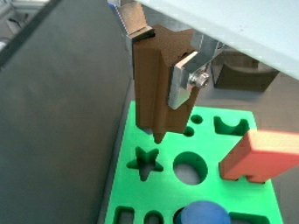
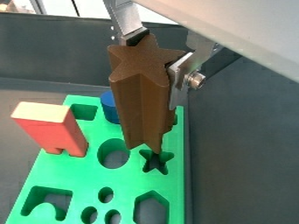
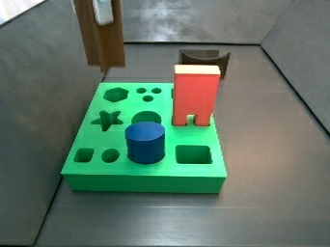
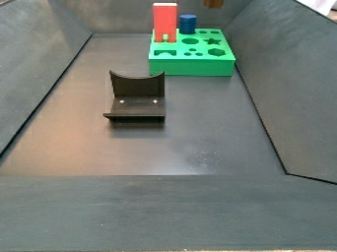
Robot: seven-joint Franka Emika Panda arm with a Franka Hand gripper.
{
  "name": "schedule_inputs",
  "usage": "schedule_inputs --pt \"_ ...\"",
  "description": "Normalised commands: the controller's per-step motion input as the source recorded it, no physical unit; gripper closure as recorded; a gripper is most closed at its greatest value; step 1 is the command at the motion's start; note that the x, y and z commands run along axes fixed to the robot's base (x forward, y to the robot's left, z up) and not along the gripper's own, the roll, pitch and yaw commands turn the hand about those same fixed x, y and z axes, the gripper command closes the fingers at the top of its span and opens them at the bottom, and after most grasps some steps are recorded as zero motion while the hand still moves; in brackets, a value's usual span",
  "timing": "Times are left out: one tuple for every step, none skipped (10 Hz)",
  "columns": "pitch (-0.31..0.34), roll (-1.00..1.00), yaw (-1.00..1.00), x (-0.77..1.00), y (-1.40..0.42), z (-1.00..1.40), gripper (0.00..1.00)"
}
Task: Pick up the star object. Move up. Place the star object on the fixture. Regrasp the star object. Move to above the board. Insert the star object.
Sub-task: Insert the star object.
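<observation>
My gripper (image 1: 159, 59) is shut on the star object (image 1: 159, 87), a dark brown prism that hangs upright between the silver fingers (image 1: 184, 79). In both wrist views its lower end is in the air above the green board (image 1: 163, 197), close to the star-shaped hole (image 1: 145, 162). The star object (image 3: 100, 37) hangs well above the board, almost straight over the star hole (image 3: 110, 120). The fixture (image 4: 136, 98) stands bare on the floor, away from the board (image 4: 222, 61).
A red block (image 3: 196, 94) stands upright on the board's right side, and a blue cylinder (image 3: 145, 143) stands in a hole near the front. Hexagon, round and square holes lie open. Dark sloping walls enclose the floor.
</observation>
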Motion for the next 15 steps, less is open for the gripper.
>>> schedule_inputs --pt "-0.234 0.00 -0.12 -0.11 -0.06 -0.62 1.00" --pt "-0.244 -0.04 -0.11 0.00 -0.05 -0.63 1.00" --pt "-0.204 0.00 -0.09 -0.04 -0.03 -0.56 1.00" --pt "-0.201 0.00 -0.06 -0.14 0.00 -0.47 1.00" --pt "-0.006 0.01 -0.04 0.00 -0.05 0.00 1.00" --pt "-0.003 0.04 0.00 0.00 -0.02 -0.18 1.00" --pt "-0.057 0.12 0.00 0.00 -0.11 -0.59 1.00" --pt "-0.039 0.00 0.00 0.00 0.00 -0.19 1.00" --pt "-0.030 0.00 -0.06 0.07 0.00 -0.11 1.00" --pt "-0.063 0.00 -0.03 0.01 -0.01 -0.31 1.00" --pt "-0.117 0.00 0.00 0.04 -0.02 -0.57 1.00" --pt "-0.067 0.00 0.00 0.03 0.00 -0.25 1.00" --pt "-0.053 0.00 -0.02 0.00 0.00 -0.15 1.00" --pt "-0.026 0.00 0.00 0.00 0.00 -0.16 1.00" --pt "-0.023 0.00 0.00 0.00 0.00 -0.22 1.00"
